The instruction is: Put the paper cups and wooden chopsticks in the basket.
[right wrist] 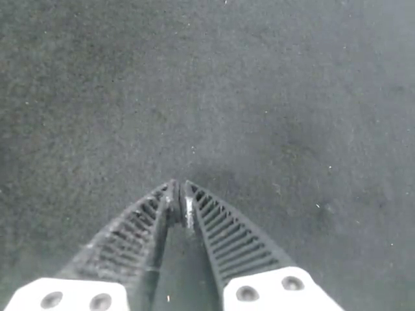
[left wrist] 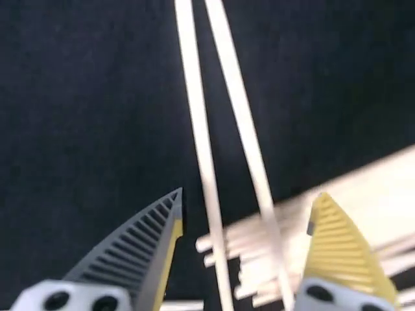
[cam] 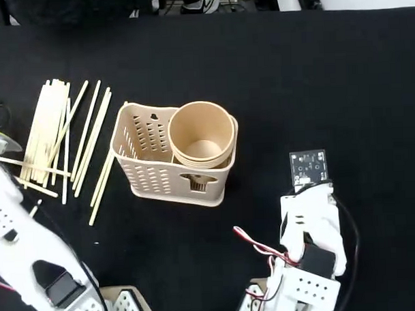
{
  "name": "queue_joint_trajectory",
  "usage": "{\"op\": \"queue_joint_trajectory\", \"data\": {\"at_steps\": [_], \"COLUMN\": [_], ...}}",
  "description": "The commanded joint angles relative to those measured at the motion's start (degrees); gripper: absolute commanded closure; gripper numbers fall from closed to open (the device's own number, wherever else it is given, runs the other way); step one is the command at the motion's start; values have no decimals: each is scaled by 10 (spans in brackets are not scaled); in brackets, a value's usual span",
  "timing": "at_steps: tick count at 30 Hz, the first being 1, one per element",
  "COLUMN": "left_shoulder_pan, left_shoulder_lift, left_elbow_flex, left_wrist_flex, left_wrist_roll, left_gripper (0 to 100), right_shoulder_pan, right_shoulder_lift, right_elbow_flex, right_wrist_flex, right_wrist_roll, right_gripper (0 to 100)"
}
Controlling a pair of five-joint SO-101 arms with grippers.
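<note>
Right arm (cam: 309,227): folded low at the near edge of the tabletop (cam: 314,77), off to the right of the basket. Right claw (right wrist: 178,184) is clenched on nothing, its tips meeting over bare black surface. We judge it parked there to leave the working area free for the other arm.

Left arm (cam: 27,250): at the near left corner, angled toward the wooden chopsticks (cam: 53,130). Left claw (left wrist: 250,194) is released, its jaws spread wide. Two long sticks run up between them, and a bundle lies crosswise underneath. We read this wide stance as the set-up for a pinch, with nothing gripped yet.

Mid-tabletop: the basket (cam: 150,174) stands upright. The paper cups (cam: 204,145) are nested in its right end, mouths up, so we count that half of the task as done. We see no sticks inside.

Left of the basket and farther back, the chopsticks lie flat in a loose fan, mostly parallel, with a few crossed. The nearest ones lie just beside the basket's left wall.

Risk, in our judgement: with the sticks overlapping, a pinch may lift several or tilt one.
</note>
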Motion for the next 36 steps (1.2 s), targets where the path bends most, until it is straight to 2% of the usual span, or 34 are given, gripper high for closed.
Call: {"op": "queue_joint_trajectory", "data": {"at_steps": [1,5,8,12,14,27,32,36], "left_shoulder_pan": [-9,-18,-29,-36,-36,-31,-34,-35], "left_shoulder_lift": [91,178,221,246,245,238,151,5], "left_elbow_flex": [-167,-276,-368,-435,-435,-441,-404,-291], "left_wrist_flex": [40,64,100,103,103,104,105,105], "left_wrist_roll": [12,41,60,62,62,63,64,64], "left_gripper": [694,708,816,978,955,971,971,971], "right_shoulder_pan": [-6,-6,-6,-6,-6,-6,-6,-6], "right_shoulder_lift": [-43,-43,-43,-43,-43,-43,-43,-43], "right_elbow_flex": [-2,-2,-2,-2,-2,-2,-2,-2], "right_wrist_flex": [4,4,4,4,4,4,4,4], "right_wrist_roll": [6,6,6,6,6,6,6,6], "right_gripper": [984,984,984,984,984,984,984,984]}}
